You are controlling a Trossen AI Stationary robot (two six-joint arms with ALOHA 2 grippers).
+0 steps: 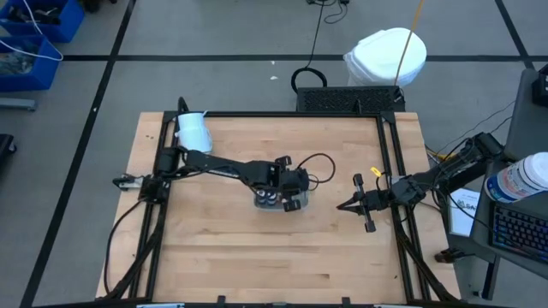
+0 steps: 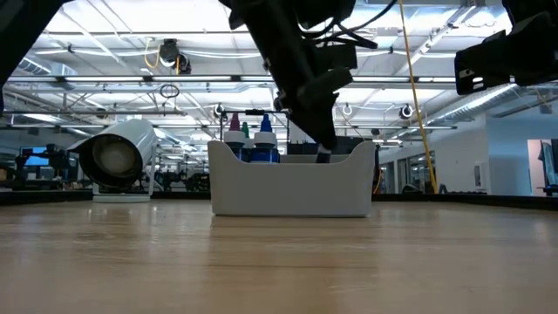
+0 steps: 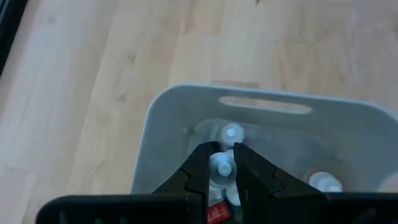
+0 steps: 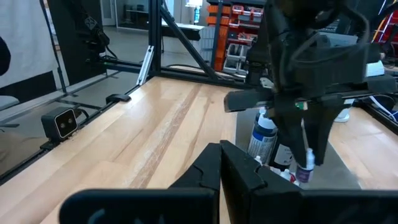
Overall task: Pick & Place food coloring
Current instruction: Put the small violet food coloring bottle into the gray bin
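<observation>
Over the grey tray point(image 1: 299, 206) at mid-table, the left gripper point(image 3: 222, 169) reaches down inside with its fingers closed on the white tip of one small bottle point(image 3: 222, 167). Other food coloring bottles point(image 2: 251, 141) stand upright in the tray, their blue and green caps showing above its wall. Farther off, the right gripper point(image 1: 342, 205) waits near the table's right edge, fingers pressed together and empty.
</observation>
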